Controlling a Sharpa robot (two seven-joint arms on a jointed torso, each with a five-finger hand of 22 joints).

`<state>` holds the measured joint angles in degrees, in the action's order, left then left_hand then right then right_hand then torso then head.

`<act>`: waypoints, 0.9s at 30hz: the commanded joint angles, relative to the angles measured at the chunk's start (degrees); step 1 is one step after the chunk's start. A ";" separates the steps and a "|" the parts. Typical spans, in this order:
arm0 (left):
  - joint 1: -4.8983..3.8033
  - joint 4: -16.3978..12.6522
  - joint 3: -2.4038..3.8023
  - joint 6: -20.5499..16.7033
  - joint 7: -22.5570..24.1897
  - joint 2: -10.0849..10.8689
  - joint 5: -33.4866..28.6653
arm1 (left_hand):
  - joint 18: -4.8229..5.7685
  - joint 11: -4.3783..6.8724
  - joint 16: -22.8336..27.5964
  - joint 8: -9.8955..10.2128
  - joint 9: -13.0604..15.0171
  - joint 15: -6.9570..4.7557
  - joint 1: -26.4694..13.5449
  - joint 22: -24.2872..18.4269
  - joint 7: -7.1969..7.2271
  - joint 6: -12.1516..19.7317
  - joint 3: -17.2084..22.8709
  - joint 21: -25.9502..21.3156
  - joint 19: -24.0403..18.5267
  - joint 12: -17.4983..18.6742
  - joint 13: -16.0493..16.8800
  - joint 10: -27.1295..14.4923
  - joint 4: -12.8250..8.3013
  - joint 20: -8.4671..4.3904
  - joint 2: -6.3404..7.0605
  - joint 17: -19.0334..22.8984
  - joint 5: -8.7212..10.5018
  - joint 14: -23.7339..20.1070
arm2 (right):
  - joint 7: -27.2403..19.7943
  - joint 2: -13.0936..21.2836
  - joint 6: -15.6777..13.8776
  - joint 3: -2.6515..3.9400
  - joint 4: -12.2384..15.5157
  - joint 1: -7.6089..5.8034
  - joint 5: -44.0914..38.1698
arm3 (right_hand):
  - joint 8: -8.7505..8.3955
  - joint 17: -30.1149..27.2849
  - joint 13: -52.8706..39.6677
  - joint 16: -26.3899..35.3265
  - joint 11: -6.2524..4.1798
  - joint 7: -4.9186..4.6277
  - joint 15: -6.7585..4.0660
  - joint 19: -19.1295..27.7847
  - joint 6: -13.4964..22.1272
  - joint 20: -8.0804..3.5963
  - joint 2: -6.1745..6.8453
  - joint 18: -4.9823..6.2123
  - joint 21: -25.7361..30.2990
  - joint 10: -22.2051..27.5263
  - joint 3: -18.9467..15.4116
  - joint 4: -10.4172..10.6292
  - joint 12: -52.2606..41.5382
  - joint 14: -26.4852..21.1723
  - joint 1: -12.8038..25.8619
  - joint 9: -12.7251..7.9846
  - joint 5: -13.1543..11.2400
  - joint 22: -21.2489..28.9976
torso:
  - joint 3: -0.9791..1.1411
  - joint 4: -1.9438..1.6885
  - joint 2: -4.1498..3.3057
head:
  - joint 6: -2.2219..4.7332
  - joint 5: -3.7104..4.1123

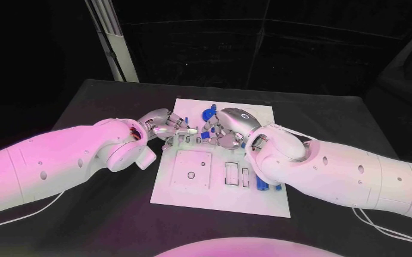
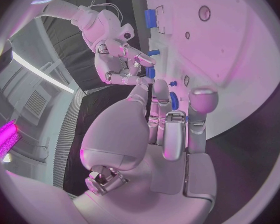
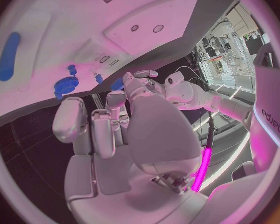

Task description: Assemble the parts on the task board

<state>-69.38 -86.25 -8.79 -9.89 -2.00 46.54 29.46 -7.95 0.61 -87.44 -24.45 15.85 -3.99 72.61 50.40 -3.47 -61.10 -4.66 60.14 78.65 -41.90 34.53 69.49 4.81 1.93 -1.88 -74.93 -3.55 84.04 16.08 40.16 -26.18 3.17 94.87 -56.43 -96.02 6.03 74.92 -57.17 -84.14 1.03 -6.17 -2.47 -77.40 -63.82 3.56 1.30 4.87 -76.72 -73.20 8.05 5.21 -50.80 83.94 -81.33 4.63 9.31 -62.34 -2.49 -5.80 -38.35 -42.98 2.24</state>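
Both hands meet over the far half of the white task board, which lies mid-table. The left hand reaches in with fingers closed, perhaps on something thin. The right hand faces it, fingers curled (whether they pinch anything I cannot tell). Small blue parts lie just beyond the fingertips; a blue gear sits near the right hand.

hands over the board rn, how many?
2. The left hand is at the left edge of the task board, in its far half. The right hand is over the board's middle, facing the left hand. The robot has no other hand that could be hidden.
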 commanded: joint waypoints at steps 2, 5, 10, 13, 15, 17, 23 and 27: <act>-0.04 0.07 0.03 0.82 -1.33 -0.27 1.63 | 0.55 0.24 -0.35 -0.57 0.27 -0.43 0.89 0.86 0.17 0.55 -0.27 0.78 -0.32 -0.41 0.24 -0.27 -0.07 -0.14 -0.01 -11.21 0.25 5.08 | -0.43 0.05 -1.97 0.05 0.46 -0.11 -0.65 | 0.17 6.29 -0.07 0.21 -0.04 0.28 -0.49 -0.02 -0.78 -0.23 0.36 0.50 -0.27 -0.29 0.32 -0.02 -0.24 4.05 -0.40 0.15 0.24 -0.05 | -0.03 -0.11 0.08 | -0.19 0.06; -0.03 0.16 0.03 0.98 -1.54 -0.37 1.71 | 0.58 0.30 -0.42 -0.86 0.42 -0.49 1.29 1.26 0.24 0.67 -0.17 1.12 -0.36 -0.52 0.36 -0.32 -0.27 -0.18 -0.07 -11.34 0.25 5.11 | -0.49 0.10 -2.19 0.06 0.56 -0.11 -0.71 | 0.16 6.33 -0.06 0.19 -0.04 0.29 -0.49 -0.08 -0.79 -0.23 0.37 0.48 -0.33 -0.30 0.34 -0.02 -0.24 4.06 -0.39 0.15 0.25 -0.16 | -0.02 -0.15 0.09 | -0.21 0.09; -0.03 0.30 0.03 1.30 -1.87 -0.55 1.77 | 0.61 0.37 -0.51 -1.22 0.60 -0.55 1.81 1.70 0.31 0.84 -0.06 1.48 -0.46 -0.63 0.50 -0.38 -0.56 -0.22 -0.09 -11.47 0.25 5.14 | -0.61 0.11 -2.57 0.06 0.78 -0.11 -0.90 | 0.16 6.34 -0.06 0.18 -0.05 0.29 -0.49 -0.10 -0.80 -0.23 0.38 0.47 -0.35 -0.30 0.35 -0.02 -0.23 4.07 -0.39 0.15 0.26 -0.21 | -0.01 -0.22 0.16 | -0.28 0.19; -0.03 0.37 0.03 1.42 -2.00 -0.63 1.79 | 0.63 0.41 -0.56 -1.44 0.71 -0.58 2.20 2.00 0.36 0.95 0.06 1.72 -0.51 -0.68 0.57 -0.44 -0.79 -0.25 -0.13 -11.56 0.24 5.15 | -0.67 0.11 -2.75 0.06 0.88 -0.11 -0.93 | 0.16 6.34 -0.06 0.18 -0.05 0.29 -0.49 -0.10 -0.80 -0.23 0.38 0.47 -0.35 -0.30 0.35 -0.02 -0.23 4.07 -0.39 0.15 0.26 -0.21 | -0.01 -0.25 0.16 | -0.30 0.19; -0.03 0.43 0.03 1.47 -2.09 -0.70 1.80 | 0.64 0.43 -0.56 -1.53 0.75 -0.59 2.36 2.10 0.37 0.99 0.11 1.80 -0.55 -0.69 0.59 -0.46 -0.88 -0.26 -0.16 -11.57 0.24 5.15 | -0.74 0.11 -2.83 0.06 0.96 -0.11 -0.95 | 0.16 6.34 -0.06 0.18 -0.05 0.29 -0.49 -0.10 -0.80 -0.23 0.38 0.47 -0.35 -0.30 0.35 -0.02 -0.23 4.07 -0.39 0.15 0.26 -0.21 | -0.03 -0.27 0.20 | -0.36 0.22; -0.03 0.48 0.03 1.50 -2.16 -0.77 1.80 | 0.64 0.44 -0.57 -1.57 0.77 -0.60 2.43 2.14 0.38 1.01 0.14 1.84 -0.56 -0.70 0.60 -0.46 -0.92 -0.27 -0.18 -11.57 0.24 5.15 | -0.81 0.08 -2.89 0.06 1.04 -0.11 -0.96 | 0.16 6.34 -0.06 0.18 -0.05 0.29 -0.49 -0.10 -0.80 -0.23 0.38 0.47 -0.35 -0.30 0.35 -0.02 -0.23 4.07 -0.39 0.15 0.26 -0.21 | -0.03 -0.31 0.21 | -0.41 0.27; -0.03 0.56 0.03 1.54 -2.29 -0.99 1.81 | 0.64 0.45 -0.58 -1.65 0.80 -0.61 2.55 2.22 0.39 1.06 0.19 1.90 -0.59 -0.71 0.62 -0.48 -0.99 -0.28 -0.21 -11.60 0.24 5.16 | -1.16 -0.24 -2.74 0.06 1.14 -0.11 -0.97 | 0.17 6.36 -0.08 0.17 -0.06 0.31 -0.50 -0.16 -0.83 -0.25 0.43 0.45 -0.41 -0.35 0.41 -0.02 -0.26 4.07 -0.38 0.16 0.28 -0.33 | -0.05 -0.36 0.28 | -0.49 0.34; -0.03 0.57 0.03 1.53 -2.33 -1.03 1.81 | 0.64 0.45 -0.58 -1.65 0.80 -0.61 2.55 2.22 0.39 1.06 0.19 1.90 -0.59 -0.71 0.62 -0.48 -0.99 -0.28 -0.21 -11.60 0.24 5.16 | -1.31 -0.45 -2.62 0.06 1.15 -0.11 -0.98 | 0.17 6.34 -0.19 0.18 -0.07 0.31 -0.51 -0.16 -0.84 -0.25 0.44 0.45 -0.41 -0.43 0.43 -0.02 -0.39 4.07 -0.38 0.16 0.29 -0.33 | -0.07 -0.48 0.30 | -0.66 0.37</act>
<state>-69.36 -85.51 -8.81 -9.08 -4.19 45.70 30.95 -7.95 0.82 -87.82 -25.82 16.60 -4.20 74.69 52.57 -3.05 -60.28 -4.40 61.78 78.45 -42.55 35.10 69.29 4.25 1.73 -2.20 -74.92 -3.55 83.83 15.74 39.94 -28.02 3.20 95.74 -56.43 -96.53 5.80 74.91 -57.24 -84.14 1.03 -6.02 -2.47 -77.40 -64.32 3.56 1.83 4.87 -76.94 -73.20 8.02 5.20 -50.82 83.94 -81.72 4.86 9.23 -62.63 -2.54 -6.19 -38.07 -43.56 2.60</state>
